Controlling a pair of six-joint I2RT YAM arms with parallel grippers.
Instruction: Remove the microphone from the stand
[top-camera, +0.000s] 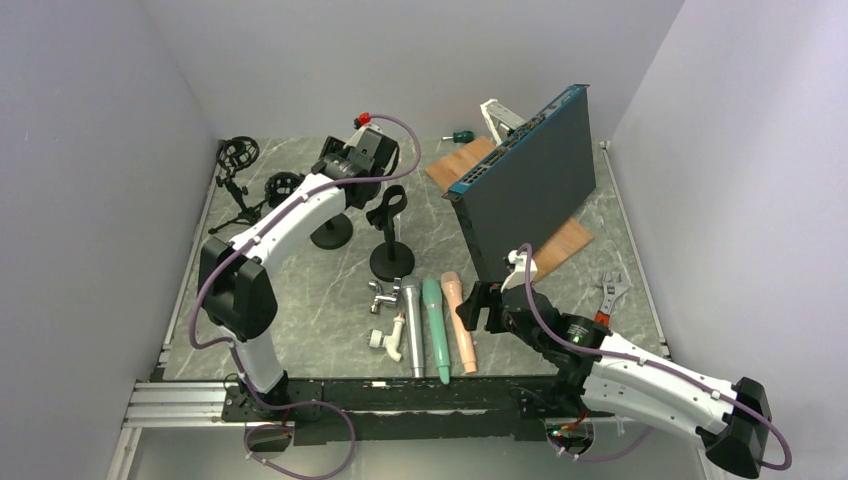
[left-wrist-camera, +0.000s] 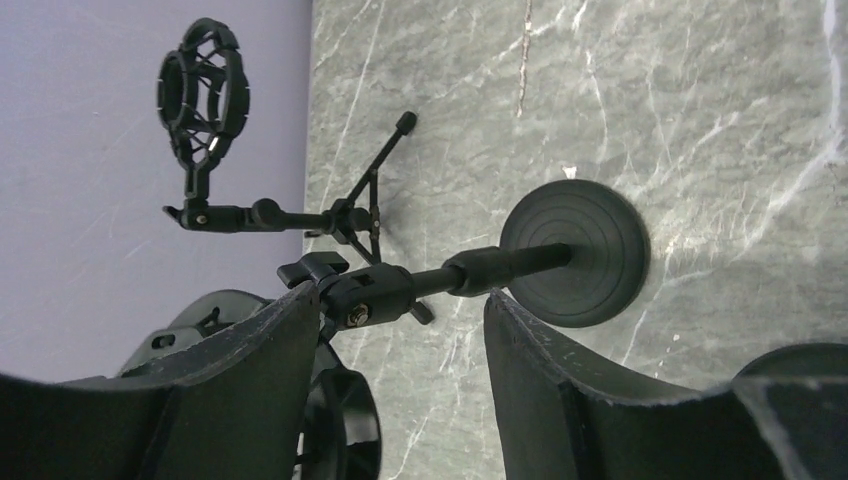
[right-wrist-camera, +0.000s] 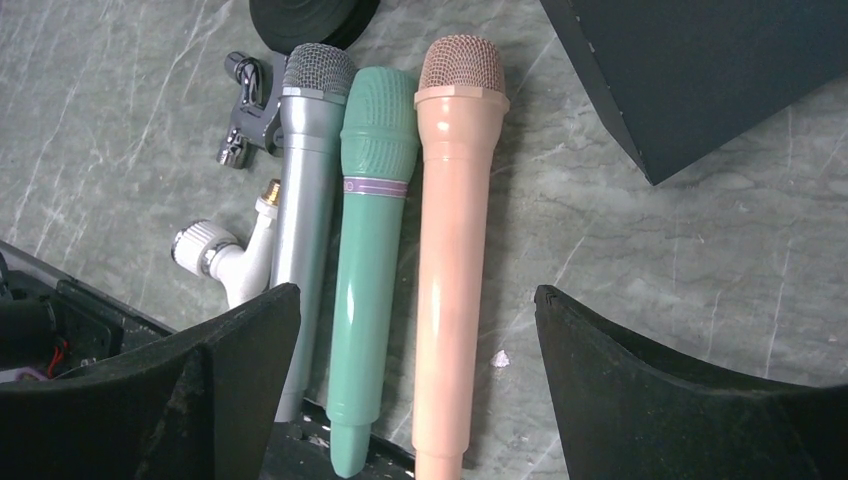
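3 mesh-headed microphones (right-wrist-camera: 375, 250) lie parallel below the wide right gripper (right-wrist-camera: 415, 300); the wide left gripper (left-wrist-camera: 400, 300) faces a disc-based stand (left-wrist-camera: 575, 250).

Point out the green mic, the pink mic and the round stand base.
green mic (right-wrist-camera: 372, 250), right wrist view, middle of its handle
pink mic (right-wrist-camera: 455, 240), right wrist view, middle of its handle
round stand base (left-wrist-camera: 575, 253), left wrist view, centre of the disc

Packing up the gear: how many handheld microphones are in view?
3, side by side on the table under the right claw: grey microphone, green microphone in the middle, peach microphone nearest the black box. The left arm may hide another.
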